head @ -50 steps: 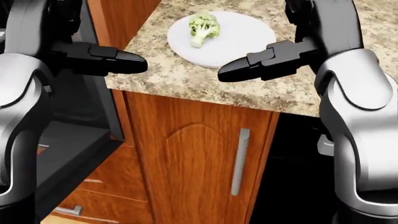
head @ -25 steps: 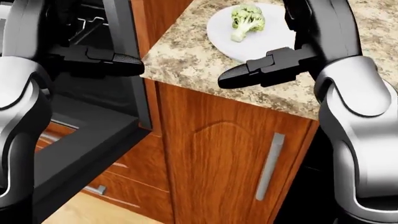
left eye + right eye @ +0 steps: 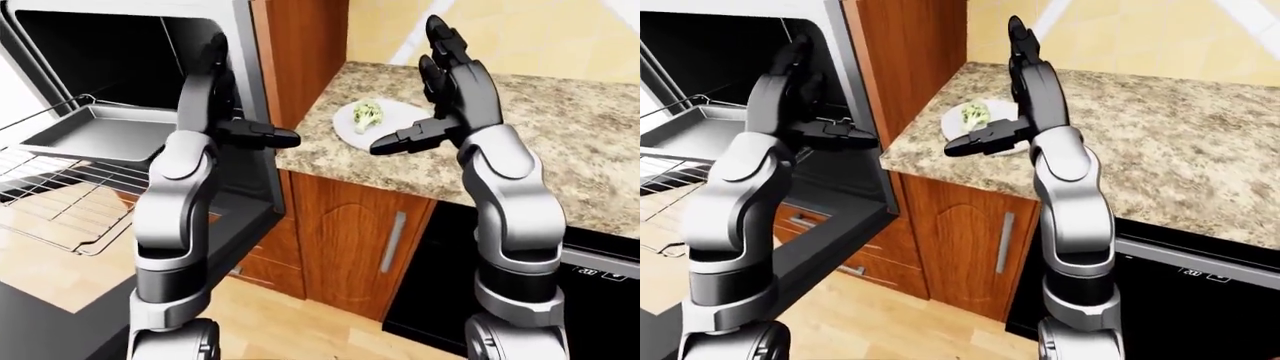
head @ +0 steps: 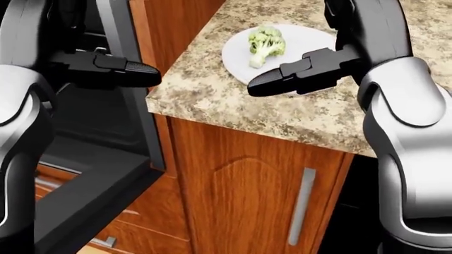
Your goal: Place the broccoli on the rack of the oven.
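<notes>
The green broccoli (image 4: 265, 43) lies on a white plate (image 4: 305, 39) near the corner of the granite counter (image 4: 212, 90). My right hand (image 3: 420, 97) is open and empty, fingers pointing up and thumb sticking out, raised over the counter just right of the plate. My left hand (image 3: 245, 97) is open and empty too, held up before the oven's right frame. The oven (image 3: 110, 67) stands open at the left, with a wire rack (image 3: 60, 195) pulled out.
A grey baking tray (image 3: 95, 131) sits on an upper rack inside the oven. The dark oven door (image 4: 91, 180) hangs open low on the left. A wooden cabinet with a metal handle (image 4: 300, 206) is under the counter. A black appliance (image 3: 600, 300) is at lower right.
The whole head view has shifted: the counter and plate slid right, then partly back left and down, so the camera moved. Both hands keep the same open pose.
</notes>
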